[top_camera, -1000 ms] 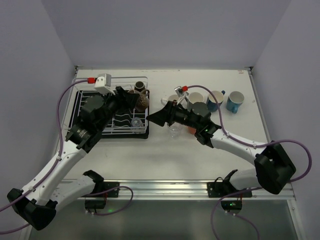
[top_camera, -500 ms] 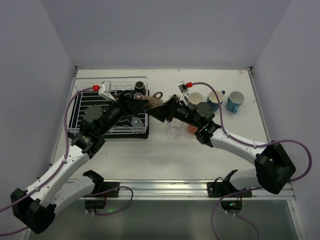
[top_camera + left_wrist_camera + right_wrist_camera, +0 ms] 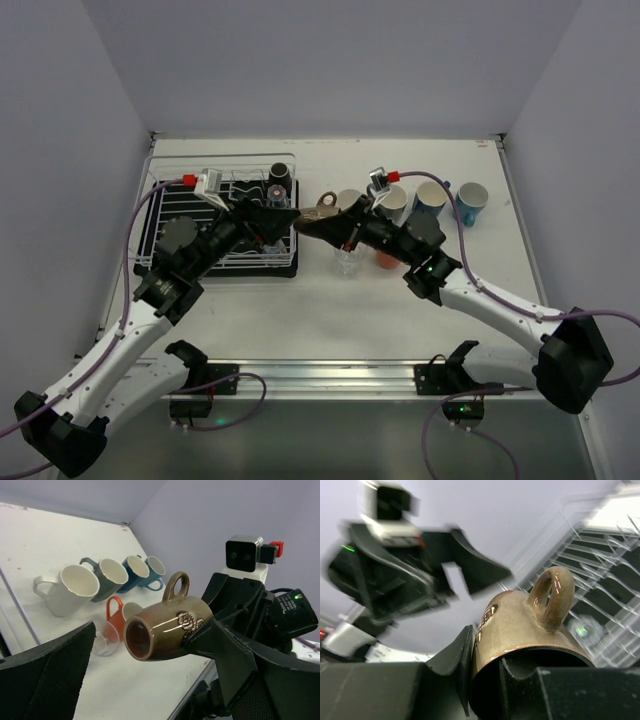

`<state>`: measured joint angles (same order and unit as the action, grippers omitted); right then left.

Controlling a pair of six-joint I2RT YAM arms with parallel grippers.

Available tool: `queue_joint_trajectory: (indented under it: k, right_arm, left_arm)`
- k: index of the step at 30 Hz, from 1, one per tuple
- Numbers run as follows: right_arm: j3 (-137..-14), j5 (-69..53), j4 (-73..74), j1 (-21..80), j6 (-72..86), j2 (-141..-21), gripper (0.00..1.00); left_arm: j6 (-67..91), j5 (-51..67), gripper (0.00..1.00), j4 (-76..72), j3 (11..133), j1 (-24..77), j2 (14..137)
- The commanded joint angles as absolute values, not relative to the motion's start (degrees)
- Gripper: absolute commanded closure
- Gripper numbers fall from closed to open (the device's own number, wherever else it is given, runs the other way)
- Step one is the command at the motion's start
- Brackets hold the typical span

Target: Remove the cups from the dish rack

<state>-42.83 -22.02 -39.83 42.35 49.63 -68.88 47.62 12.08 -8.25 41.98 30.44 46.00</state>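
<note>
A brown mug [image 3: 318, 210] hangs on its side in the air between the dish rack [image 3: 175, 200] and the cups on the table. My right gripper [image 3: 328, 222] is shut on its rim, one finger inside the mug [image 3: 520, 630] and one finger [image 3: 455, 660] outside the wall. My left gripper [image 3: 277, 216] stands open just left of it, over the rack's right edge. Its jaws stand wide on either side of the mug's [image 3: 167, 627] base and touch nothing. A dark cup [image 3: 280, 178] stands at the rack's far right corner.
On the table right of the rack stand a cream mug [image 3: 350, 200], a grey mug [image 3: 395, 200], a dark blue mug [image 3: 432, 195] and a light blue mug [image 3: 470, 202] in a row. An orange mug [image 3: 385, 258] and a clear tumbler [image 3: 348, 262] sit nearer.
The left gripper carried the brown mug right from the rack, then opened and let go. The right gripper closed on the mug's rim and now holds it alone.
</note>
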Motion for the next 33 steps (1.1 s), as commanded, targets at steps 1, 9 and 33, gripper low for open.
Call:
queue_joint_trajectory:
  k: [1,9,33]
  right_arm:
    - [-48.41,-20.83,-16.63,42.54,40.18,-64.43,1.00]
    - [-56.42,-9.34,28.45,50.95,24.27,-63.63,1.00]
    - [-63.55,11.25,36.92,64.07,23.82,-93.86,0.98]
  left_arm:
    - [33.79,9.08,0.00,7.85,50.00,30.59,43.95]
    - [18.91,-8.34,0.00,23.20,52.48,30.59,40.43]
    - [15.29,-20.66,0.00,20.48,43.15,29.53,36.47]
